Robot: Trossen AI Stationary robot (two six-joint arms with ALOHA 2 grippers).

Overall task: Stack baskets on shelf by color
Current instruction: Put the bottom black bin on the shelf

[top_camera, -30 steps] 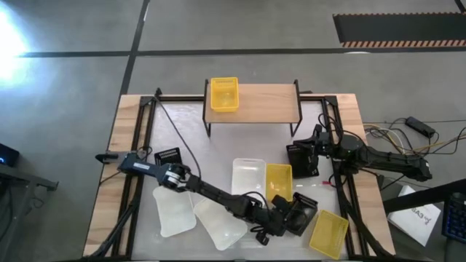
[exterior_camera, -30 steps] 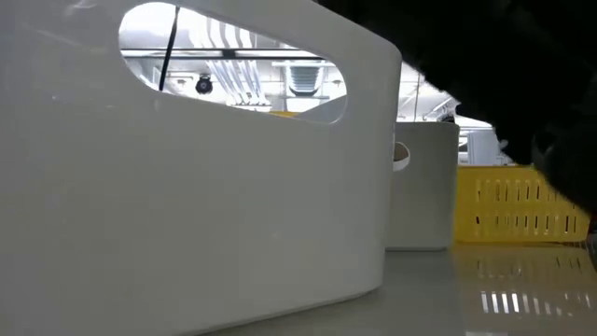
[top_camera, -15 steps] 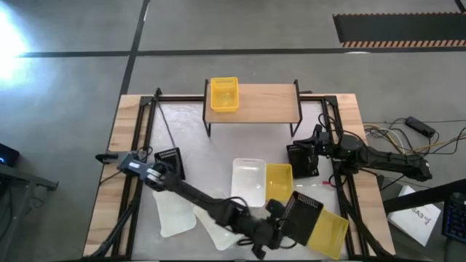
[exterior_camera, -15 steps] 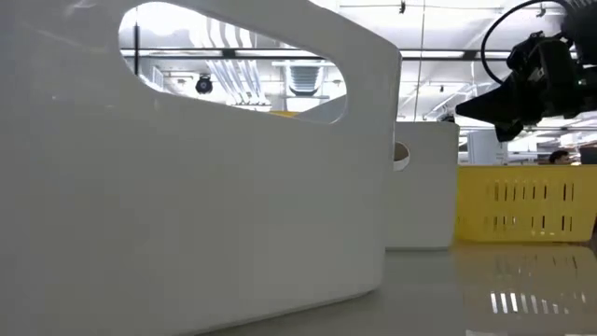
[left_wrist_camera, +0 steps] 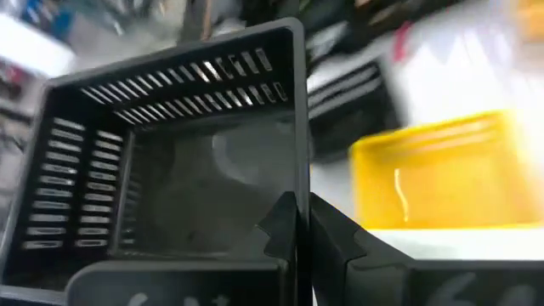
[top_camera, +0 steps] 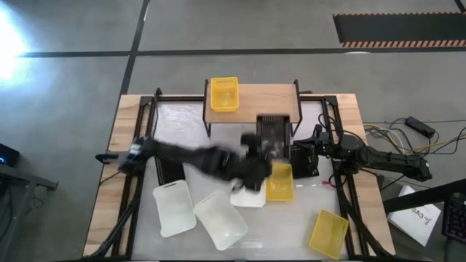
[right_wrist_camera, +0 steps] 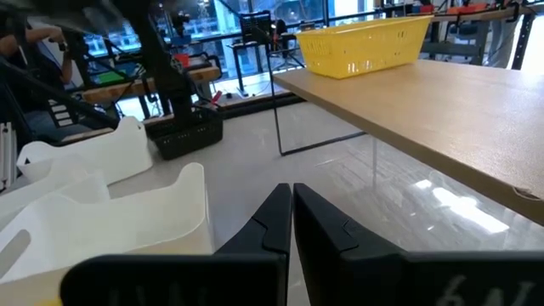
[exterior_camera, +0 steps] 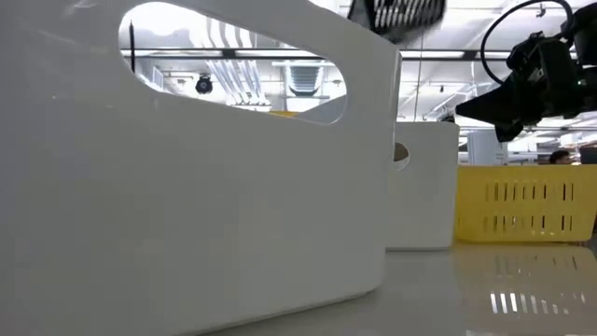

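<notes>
Now carrying a black basket (top_camera: 274,135), clenched in the left end effector (left_wrist_camera: 302,223), up off the desk (top_camera: 218,120) toward the shelf (top_camera: 266,102).

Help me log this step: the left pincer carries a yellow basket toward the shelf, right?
Not quite: the basket shut in the left pincer is black and slotted, not yellow, as the left wrist view shows. In the high view it is up by the shelf.
</notes>
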